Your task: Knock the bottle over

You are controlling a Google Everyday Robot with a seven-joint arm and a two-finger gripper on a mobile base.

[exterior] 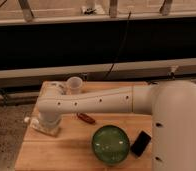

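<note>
My white arm (96,102) reaches left across the wooden table (66,150). Its wrist bends down to the gripper (45,128), which sits low at the table's left edge. The bottle (30,121) shows as a small white cap poking out left of the gripper and a pale body running across in front of it, low to the table. The bottle is tipped over to the left.
A translucent white cup (73,85) stands at the back behind the arm. A green bowl (111,144) sits front centre with a black flat object (141,143) to its right. A small red-brown item (86,118) lies under the arm. A dark wall runs behind.
</note>
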